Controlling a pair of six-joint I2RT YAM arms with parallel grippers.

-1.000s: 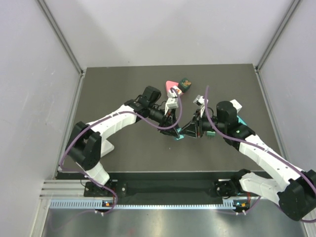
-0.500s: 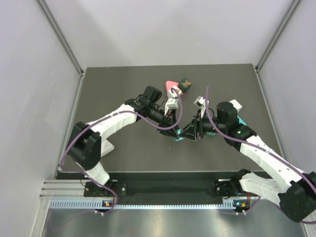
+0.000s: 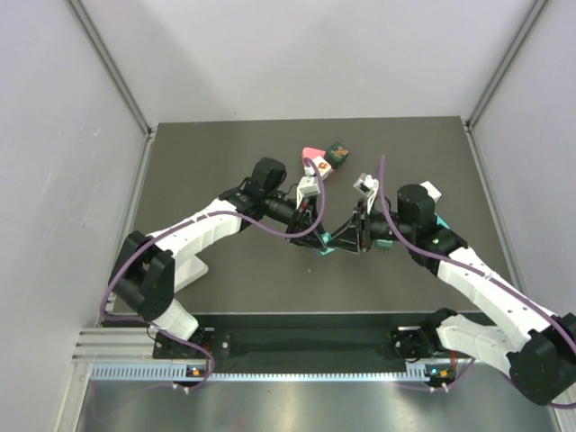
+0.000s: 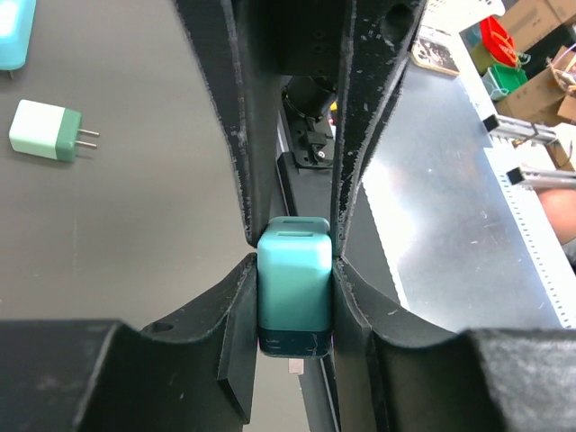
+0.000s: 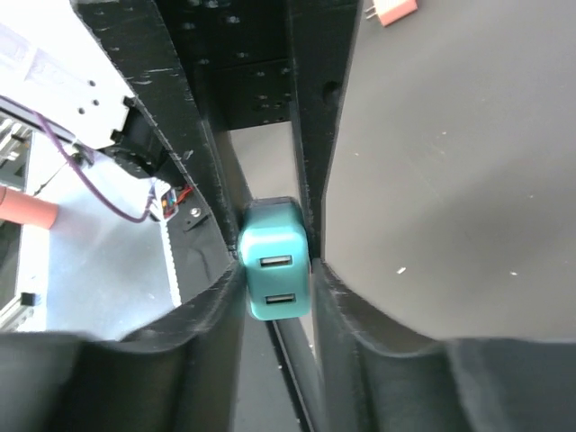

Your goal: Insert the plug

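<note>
The plug (image 3: 331, 243) is a teal cube charger held off the mat between the two grippers, which meet nose to nose at mid-table. My left gripper (image 3: 317, 236) is shut on it. In the left wrist view the plug (image 4: 294, 288) is pinched between my fingers (image 4: 236, 315), its plain teal face toward the camera. My right gripper (image 3: 347, 241) comes in from the opposite side. In the right wrist view its fingers (image 5: 216, 297) sit against the sides of the plug (image 5: 274, 270), whose two USB slots face the camera.
A pink plug (image 3: 311, 151) and a dark green one (image 3: 339, 153) lie at the back of the mat. A white-and-green plug (image 4: 45, 130) lies nearby beside a teal block (image 4: 13, 31). More teal (image 3: 440, 221) shows under the right arm.
The left arm's wrist and forearm have shifted slightly left and down. Both grippers stay together around the plug at the same spot.
</note>
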